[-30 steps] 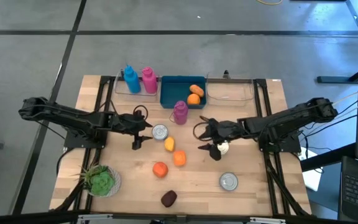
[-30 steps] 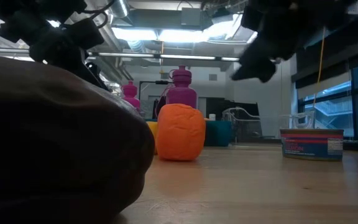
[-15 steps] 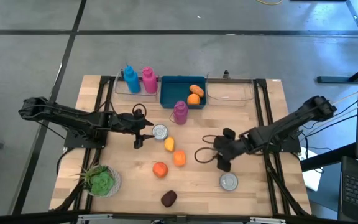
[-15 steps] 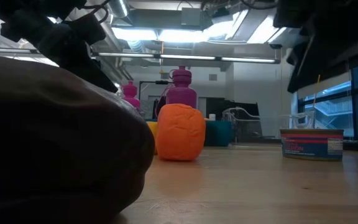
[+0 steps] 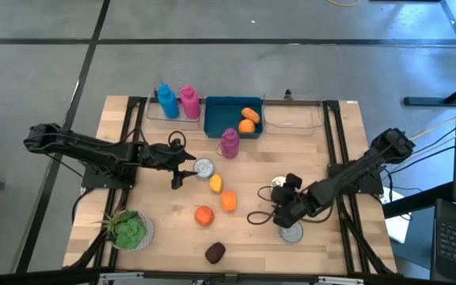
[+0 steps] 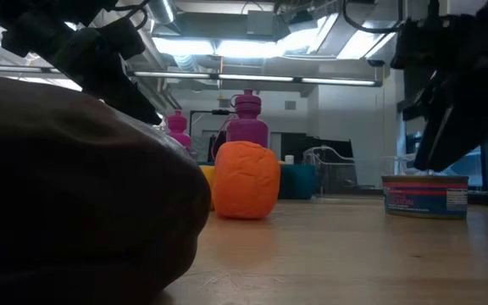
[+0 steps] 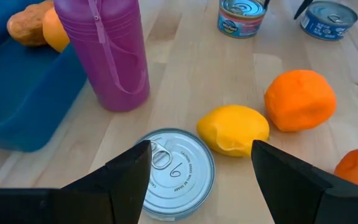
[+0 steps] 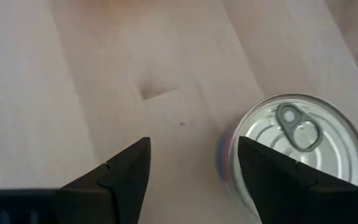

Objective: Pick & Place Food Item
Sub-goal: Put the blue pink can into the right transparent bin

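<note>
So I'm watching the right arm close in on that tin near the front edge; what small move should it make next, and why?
Probably shift the right end effector sideways until the tin sits between its fingers, then lower. In the wrist view the open fingers straddle bare table, with the tin off to one side, partly behind one finger. From above, the end effector is right at the tin.

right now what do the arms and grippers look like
Both arms are dark, slim and jointed, with black cables looping beside the wrists. The left gripper and right gripper each carry two flat, dark, wedge-shaped fingers with angular edges. No markings show on them.
</note>
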